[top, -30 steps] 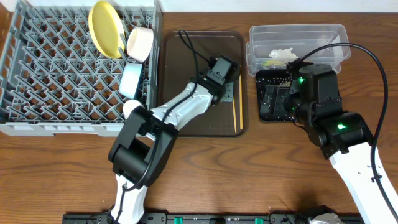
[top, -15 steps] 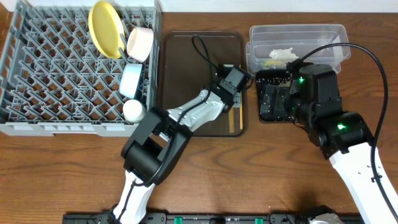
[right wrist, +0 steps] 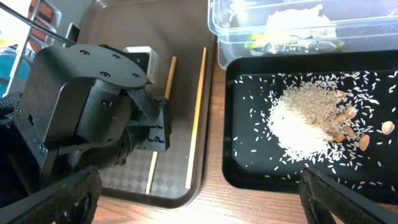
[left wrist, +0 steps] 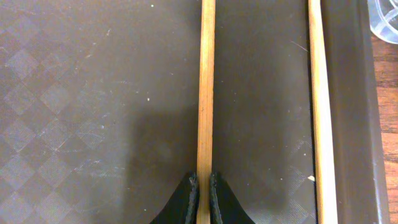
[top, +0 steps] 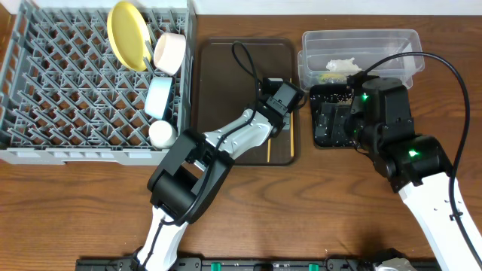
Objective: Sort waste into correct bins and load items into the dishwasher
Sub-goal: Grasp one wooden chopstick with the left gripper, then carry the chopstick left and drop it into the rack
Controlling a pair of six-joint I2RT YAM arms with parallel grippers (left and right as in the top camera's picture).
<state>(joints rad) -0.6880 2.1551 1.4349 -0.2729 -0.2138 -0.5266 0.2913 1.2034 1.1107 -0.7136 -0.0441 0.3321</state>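
L gripper (left wrist: 203,180) clenched on chopstick (left wrist: 206,81), axis 12–6 o'clock; 2nd chopstick (left wrist: 318,106) parallel at 3 o'clock.

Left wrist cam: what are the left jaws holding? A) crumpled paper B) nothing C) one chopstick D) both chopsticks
C: the left jaws are shut on one chopstick, while the second chopstick lies apart from it on the brown tray.

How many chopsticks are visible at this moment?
2. One chopstick is pinched in the left gripper over the dark brown tray. The other chopstick lies parallel to it, beside the tray's raised rim. None appears hidden.
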